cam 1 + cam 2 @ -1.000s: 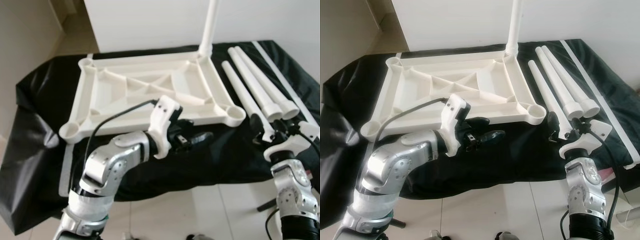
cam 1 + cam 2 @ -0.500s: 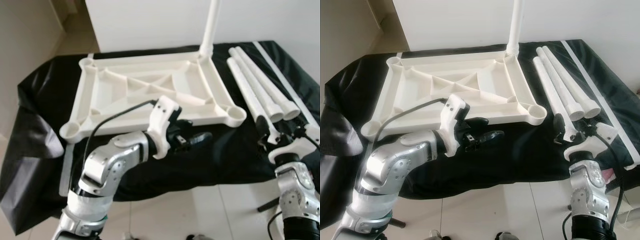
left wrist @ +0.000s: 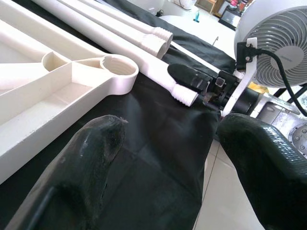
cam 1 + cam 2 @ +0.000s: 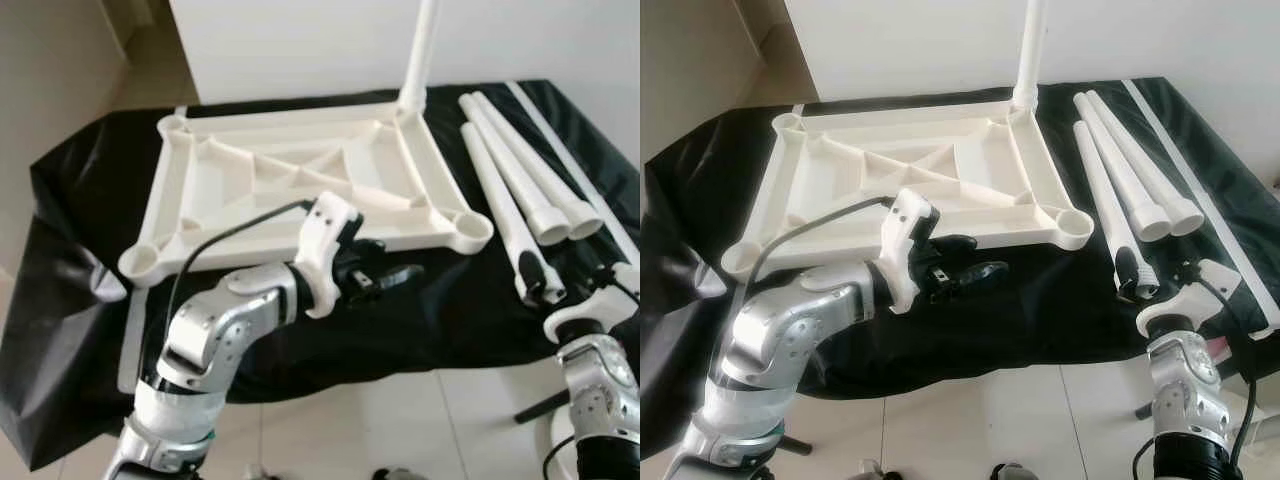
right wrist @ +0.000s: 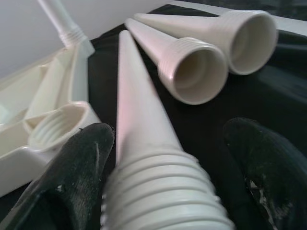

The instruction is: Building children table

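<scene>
— Since a second ago, what is moving?
— Nearest table leg (image 4: 505, 212) is sliding toward the right gripper (image 4: 538, 284).
— Left to right?
— Left gripper (image 4: 385, 278) is hovering, fingers apart, before the upturned tabletop (image 4: 300, 190); right fingers are spreading around the leg's threaded end.

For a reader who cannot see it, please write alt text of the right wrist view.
A white threaded table leg lies between the right gripper's two open black fingers, its narrow end pointing away over black cloth. Two more hollow legs lie beyond, and the white tabletop frame, with a threaded socket, is beside them.
</scene>
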Tool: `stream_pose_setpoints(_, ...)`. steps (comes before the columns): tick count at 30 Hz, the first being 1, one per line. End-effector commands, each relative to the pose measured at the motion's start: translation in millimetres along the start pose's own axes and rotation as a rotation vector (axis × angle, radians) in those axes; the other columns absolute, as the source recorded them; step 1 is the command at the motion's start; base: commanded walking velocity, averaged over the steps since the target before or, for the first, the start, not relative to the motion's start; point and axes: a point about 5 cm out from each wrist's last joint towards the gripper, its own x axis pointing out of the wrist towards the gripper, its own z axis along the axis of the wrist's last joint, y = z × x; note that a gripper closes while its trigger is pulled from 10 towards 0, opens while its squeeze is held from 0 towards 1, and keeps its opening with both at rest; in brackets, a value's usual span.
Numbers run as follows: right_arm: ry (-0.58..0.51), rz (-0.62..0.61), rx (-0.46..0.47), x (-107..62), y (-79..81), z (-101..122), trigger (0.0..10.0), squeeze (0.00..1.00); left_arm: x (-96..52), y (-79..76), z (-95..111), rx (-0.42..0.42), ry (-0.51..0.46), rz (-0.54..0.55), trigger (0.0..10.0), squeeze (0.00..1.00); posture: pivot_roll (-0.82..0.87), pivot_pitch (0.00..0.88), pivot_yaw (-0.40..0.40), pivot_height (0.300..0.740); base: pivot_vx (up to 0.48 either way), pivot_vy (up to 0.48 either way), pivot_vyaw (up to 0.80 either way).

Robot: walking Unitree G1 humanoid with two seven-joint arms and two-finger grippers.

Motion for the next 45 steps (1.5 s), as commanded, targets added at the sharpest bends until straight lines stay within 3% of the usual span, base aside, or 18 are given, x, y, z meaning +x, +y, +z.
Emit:
stream_pose_setpoints(1, -0.047, 0.041, -0.017, -0.6, 7.2, 6.5, 10.0, 0.00, 0.6, -3.7, 1.9, 0.004, -0.001, -0.018, 10.0, 0.00, -0.05, 0.121, 0.019, 0.740, 0.000, 0.000, 0.00)
stream_pose_setpoints(8, -0.152, 0.074, -0.029, 1.5, 20.3, 29.2, 10.0, 0.00, 0.9, -4.1, 1.6, -0.001, -0.003, -0.018, 10.0, 0.00, -0.06, 0.121, 0.017, 0.740, 0.000, 0.000, 0.00)
stream_pose_setpoints(13, -0.161, 0.090, -0.014, 3.5, 25.2, 36.0, 10.0, 0.00, 1.2, -4.7, 1.4, -0.002, -0.003, -0.020, 10.0, 0.00, -0.06, 0.121, 0.017, 0.740, 0.000, 0.000, 0.00)
stream_pose_setpoints(32, 0.007, 0.061, 0.095, -2.5, 21.9, -0.3, 10.0, 0.00, 1.4, -6.7, 0.8, -0.003, 0.000, -0.023, 10.0, 0.00, -0.05, 0.112, 0.014, 0.740, 0.000, 0.000, 0.00)
stream_pose_setpoints(39, 0.076, 0.009, 0.117, -6.9, 8.9, -18.6, 10.0, 0.00, 1.7, -7.6, 0.7, -0.002, 0.002, -0.029, 10.0, 0.00, -0.05, 0.103, 0.019, 0.740, 0.000, 0.000, 0.00)
stream_pose_setpoints(45, 0.086, 0.000, 0.104, -9.2, 5.1, -21.7, 10.0, 0.00, 1.6, -7.7, 0.5, -0.002, 0.003, -0.031, 10.0, 0.00, -0.05, 0.099, 0.022, 0.740, 0.000, 0.000, 0.00)
